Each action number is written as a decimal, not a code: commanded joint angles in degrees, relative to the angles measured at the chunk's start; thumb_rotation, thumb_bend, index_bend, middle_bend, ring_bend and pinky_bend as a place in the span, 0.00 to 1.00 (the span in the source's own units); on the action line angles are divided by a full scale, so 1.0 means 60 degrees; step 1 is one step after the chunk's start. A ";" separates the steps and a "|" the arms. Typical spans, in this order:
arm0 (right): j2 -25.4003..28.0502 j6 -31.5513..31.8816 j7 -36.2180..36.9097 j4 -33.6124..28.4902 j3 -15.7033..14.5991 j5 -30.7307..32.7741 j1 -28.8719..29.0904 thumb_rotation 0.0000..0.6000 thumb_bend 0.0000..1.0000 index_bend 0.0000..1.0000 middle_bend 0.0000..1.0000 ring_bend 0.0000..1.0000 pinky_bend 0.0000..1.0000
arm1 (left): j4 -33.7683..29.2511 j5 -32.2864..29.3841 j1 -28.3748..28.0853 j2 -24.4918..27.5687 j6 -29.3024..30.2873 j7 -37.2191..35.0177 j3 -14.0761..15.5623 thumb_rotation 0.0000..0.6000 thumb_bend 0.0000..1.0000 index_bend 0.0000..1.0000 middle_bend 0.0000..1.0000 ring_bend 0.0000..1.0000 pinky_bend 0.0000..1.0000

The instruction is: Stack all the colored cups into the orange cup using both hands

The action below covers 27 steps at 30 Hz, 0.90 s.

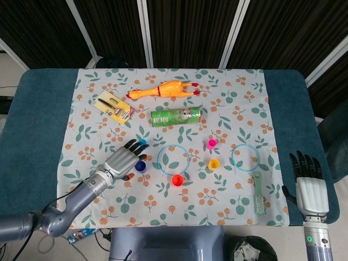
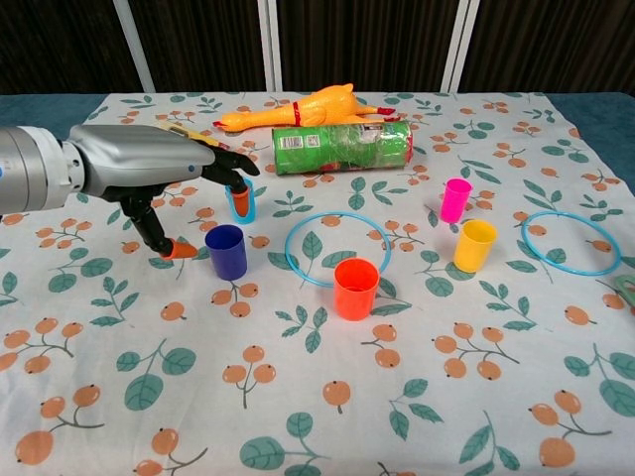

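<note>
The orange cup (image 1: 177,180) (image 2: 356,288) stands upright near the front middle of the cloth. A dark blue cup (image 1: 140,166) (image 2: 226,251) and a light blue cup (image 1: 142,142) (image 2: 244,204) stand to its left, a pink cup (image 1: 212,143) (image 2: 456,199) and a yellow cup (image 1: 214,163) (image 2: 474,245) to its right. My left hand (image 1: 122,160) (image 2: 164,169) hovers with fingers spread just left of the two blue cups, its thumb beside the dark blue one, fingertips in front of the light blue one, holding nothing. My right hand (image 1: 310,185) is held open at the table's right front edge, only in the head view.
Two light blue rings (image 2: 337,248) (image 2: 571,241) lie flat on the cloth. A green can (image 2: 342,146) lies on its side behind the cups, with a rubber chicken (image 2: 308,107) beyond it. A tool package (image 1: 113,107) lies back left, a green brush (image 1: 259,196) front right.
</note>
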 commanded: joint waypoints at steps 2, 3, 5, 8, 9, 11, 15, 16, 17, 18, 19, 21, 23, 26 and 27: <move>-0.0001 0.0012 -0.0004 -0.0009 0.0012 0.0014 -0.0003 1.00 0.32 0.00 0.00 0.00 0.06 | 0.0198 -0.0200 -0.0106 -0.0132 0.0011 -0.0021 0.0046 1.00 0.27 0.30 0.01 0.00 0.00; -0.0002 0.0012 -0.0004 -0.0012 0.0016 0.0022 -0.0004 1.00 0.32 0.00 0.00 0.00 0.06 | 0.0244 -0.0227 -0.0133 -0.0163 0.0005 -0.0039 0.0055 1.00 0.27 0.30 0.01 0.00 0.00; -0.0004 0.0006 -0.0005 -0.0013 0.0017 0.0034 -0.0003 1.00 0.32 0.00 0.00 0.00 0.06 | 0.0307 -0.0250 -0.0170 -0.0202 0.0005 -0.0057 0.0071 1.00 0.27 0.30 0.01 0.00 0.00; -0.0009 -0.0027 0.0001 -0.0014 0.0011 0.0053 0.0005 1.00 0.32 0.00 0.00 0.00 0.06 | 0.0404 -0.0263 -0.0228 -0.0277 0.0043 -0.0077 0.0108 1.00 0.27 0.31 0.01 0.00 0.00; -0.0010 -0.0035 0.0000 -0.0013 0.0009 0.0056 0.0007 1.00 0.32 0.00 0.00 0.00 0.06 | 0.0432 -0.0266 -0.0246 -0.0296 0.0056 -0.0072 0.0127 1.00 0.27 0.31 0.02 0.00 0.00; -0.0011 -0.0039 0.0001 -0.0016 0.0006 0.0054 0.0009 1.00 0.32 0.00 0.00 0.00 0.06 | 0.0469 -0.0278 -0.0283 -0.0332 0.0073 -0.0061 0.0168 1.00 0.27 0.33 0.02 0.00 0.00; -0.0009 -0.0031 0.0006 -0.0024 0.0009 0.0060 0.0006 1.00 0.32 0.00 0.00 0.00 0.06 | 0.0511 -0.0270 -0.0334 -0.0396 0.0145 -0.0053 0.0213 1.00 0.27 0.35 0.02 0.00 0.00; -0.0008 -0.0031 0.0009 -0.0026 0.0010 0.0065 0.0005 1.00 0.32 0.00 0.00 0.00 0.06 | 0.0519 -0.0268 -0.0346 -0.0414 0.0168 -0.0056 0.0224 1.00 0.27 0.36 0.02 0.00 0.00; -0.0008 -0.0030 0.0013 -0.0030 0.0013 0.0069 0.0004 1.00 0.32 0.00 0.00 0.00 0.06 | 0.0528 -0.0271 -0.0356 -0.0426 0.0186 -0.0059 0.0238 1.00 0.27 0.36 0.02 0.00 0.00; -0.0007 -0.0028 0.0017 -0.0032 0.0015 0.0072 0.0003 1.00 0.32 0.00 0.00 0.00 0.06 | 0.0537 -0.0277 -0.0367 -0.0439 0.0200 -0.0058 0.0254 1.00 0.27 0.36 0.02 0.00 0.00; -0.0006 -0.0027 0.0018 -0.0033 0.0016 0.0074 0.0003 1.00 0.32 0.00 0.00 0.00 0.06 | 0.0545 -0.0282 -0.0374 -0.0444 0.0207 -0.0052 0.0263 1.00 0.27 0.36 0.02 0.00 0.00; -0.0007 -0.0034 0.0019 -0.0033 0.0023 0.0084 0.0009 1.00 0.32 0.00 0.00 0.00 0.06 | 0.0585 -0.0309 -0.0402 -0.0471 0.0240 -0.0012 0.0302 1.00 0.27 0.36 0.02 0.00 0.00; -0.0006 -0.0042 0.0027 -0.0036 0.0026 0.0095 0.0010 1.00 0.32 0.00 0.00 0.00 0.06 | 0.0615 -0.0334 -0.0431 -0.0509 0.0280 0.0027 0.0332 1.00 0.27 0.36 0.02 0.00 0.00; -0.0005 -0.0045 0.0036 -0.0039 0.0019 0.0096 0.0007 1.00 0.32 0.00 0.00 0.00 0.06 | 0.0650 -0.0347 -0.0467 -0.0562 0.0324 0.0066 0.0367 1.00 0.27 0.36 0.02 0.00 0.00; -0.0005 -0.0039 0.0035 -0.0039 0.0018 0.0094 0.0005 1.00 0.32 0.00 0.00 0.00 0.06 | 0.0664 -0.0349 -0.0479 -0.0583 0.0346 0.0079 0.0377 1.00 0.27 0.36 0.02 0.00 0.00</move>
